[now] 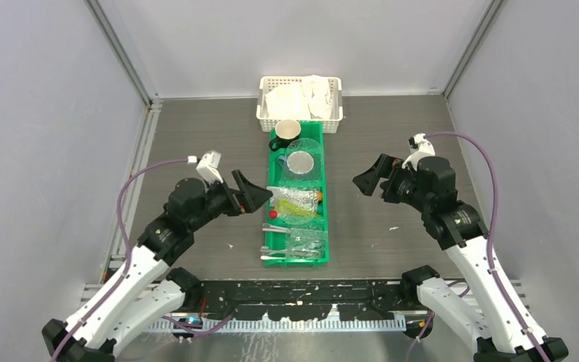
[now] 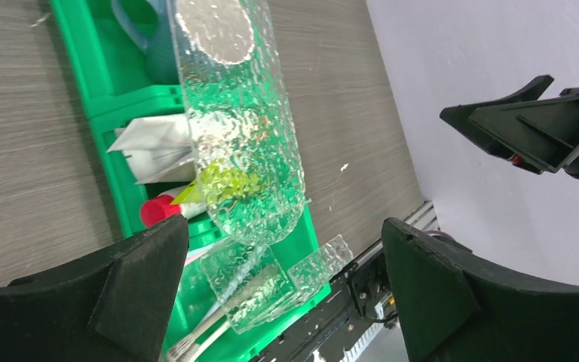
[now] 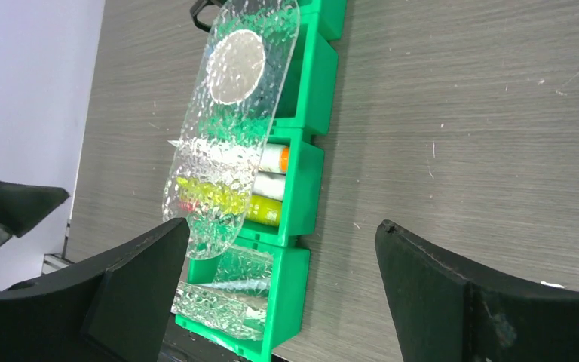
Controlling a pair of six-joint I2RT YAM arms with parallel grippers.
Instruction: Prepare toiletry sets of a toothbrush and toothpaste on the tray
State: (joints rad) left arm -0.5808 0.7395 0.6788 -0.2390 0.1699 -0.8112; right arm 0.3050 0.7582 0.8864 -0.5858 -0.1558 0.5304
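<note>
The clear rectangular tray (image 2: pixel 271 280) (image 3: pixel 226 302) lies in the nearest compartment of a green bin (image 1: pixel 270 240), with toothbrushes (image 2: pixel 190 343) under and beside it. The compartment behind holds toothpaste tubes: a white one with an orange cap (image 3: pixel 275 158), a white one (image 3: pixel 270 185) and a yellow-green one (image 3: pixel 264 210); a red cap (image 2: pixel 157 210) shows too. My left gripper (image 1: pixel 255 194) (image 2: pixel 284 226) hovers open and empty just left of the bin. My right gripper (image 1: pixel 368 181) (image 3: pixel 283 226) hangs open and empty to the bin's right.
A long oval plate of clear textured plastic (image 1: pixel 302 175) lies across the bin's middle compartments, a grey disc showing through it. A dark mug (image 1: pixel 286 133) sits at the bin's far end. Behind it stands a white lattice basket (image 1: pixel 334 123) with white cloths.
</note>
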